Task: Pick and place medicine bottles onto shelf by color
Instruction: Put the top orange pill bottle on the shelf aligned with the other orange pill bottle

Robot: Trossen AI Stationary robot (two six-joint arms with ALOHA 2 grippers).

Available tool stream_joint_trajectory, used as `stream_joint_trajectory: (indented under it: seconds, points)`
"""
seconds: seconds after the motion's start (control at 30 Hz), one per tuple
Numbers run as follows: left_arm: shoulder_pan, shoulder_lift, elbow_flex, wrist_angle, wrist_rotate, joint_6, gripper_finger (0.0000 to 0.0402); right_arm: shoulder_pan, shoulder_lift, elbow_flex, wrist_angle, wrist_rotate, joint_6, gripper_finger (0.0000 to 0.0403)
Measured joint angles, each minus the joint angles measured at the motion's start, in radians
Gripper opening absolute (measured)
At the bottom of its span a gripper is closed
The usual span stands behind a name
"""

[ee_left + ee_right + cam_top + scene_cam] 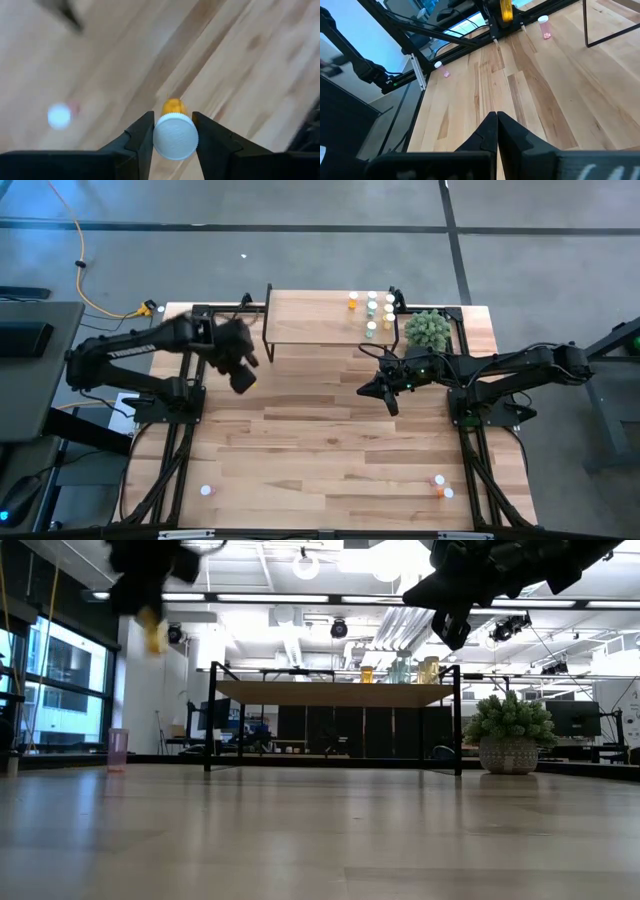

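My left gripper (244,377) is shut on an orange medicine bottle (173,106) with a white cap, high above the table's left half, near the shelf's left end. It also shows in the low view (155,635). The shelf (310,320), light wood on black legs, stands at the far middle and carries several bottles (375,310) at its right end. My right gripper (387,396) is shut and empty, above the table in front of the shelf's right end. Loose bottles stand on the table near the front: a pink one at the left (207,490), a few at the right (441,487). My left gripper pinches the bottle's white cap (175,136) by its sides between its two fingertips (141,136). The fingers come from above, pointing down. The orange body hangs below the fingers, cap up, lifted well clear of the table (155,635).
A round green plant in a pot (428,330) stands by the shelf's right end, close to my right arm. Black frame rails run along both table sides (165,470). Bare wood lies across the table's middle (320,440).
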Motion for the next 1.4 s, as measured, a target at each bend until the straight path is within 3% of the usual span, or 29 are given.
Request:
stream_joint_trajectory:
  seconds: [0.13,0.3,0.63,0.93,1.4]
  points:
    - [0.0,0.103,0.232,-0.04,-0.031,0.087,0.0115,0.0,0.0,0.0,0.0,0.0,-0.001,0.0]
    - [0.001,0.315,0.511,-0.102,-0.137,0.266,0.0115,0.0,0.0,0.0,0.0,0.0,-0.001,0.0]
    - [0.01,0.701,0.892,-0.087,-0.291,0.512,0.0115,0.0,0.0,0.0,0.0,0.036,-0.004,0.0]
    - [0.062,0.888,0.97,-0.101,-0.34,0.643,0.0115,0.0,0.0,0.0,0.0,0.064,0.021,0.0]
    - [0.141,0.898,0.972,-0.079,-0.332,0.751,0.0115,0.0,0.0,0.0,0.0,0.109,0.015,0.0]
